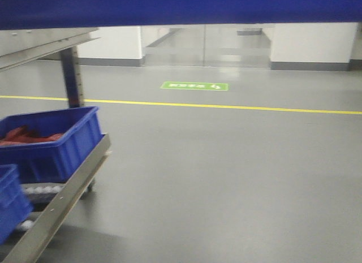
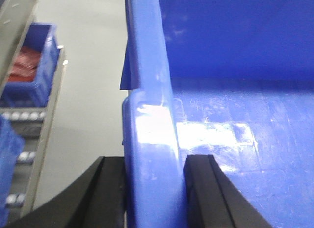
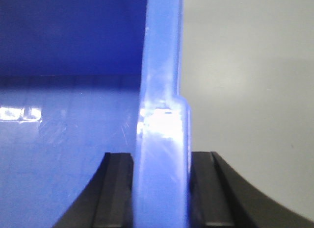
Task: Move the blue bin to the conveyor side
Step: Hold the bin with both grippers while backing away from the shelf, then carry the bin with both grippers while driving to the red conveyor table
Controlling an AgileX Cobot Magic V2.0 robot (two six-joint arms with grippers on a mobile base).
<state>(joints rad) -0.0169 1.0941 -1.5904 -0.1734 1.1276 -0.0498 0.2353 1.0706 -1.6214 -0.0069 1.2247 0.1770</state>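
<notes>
Over a grey workshop floor (image 1: pixel 226 178), the blue bin (image 2: pixel 245 125) is held between the two claws, left claw (image 2: pixel 156 164) and right claw (image 3: pixel 161 159) each pinching an opposite rim wall; judged empty, light, stiff, yet glossy and slip-prone there.

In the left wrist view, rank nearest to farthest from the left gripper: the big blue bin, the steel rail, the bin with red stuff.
1. Blue bin: wall clamped in the left gripper.
2. Steel rail: left, across the floor.
3. Bin with red contents: upper left, behind the rail.
</notes>
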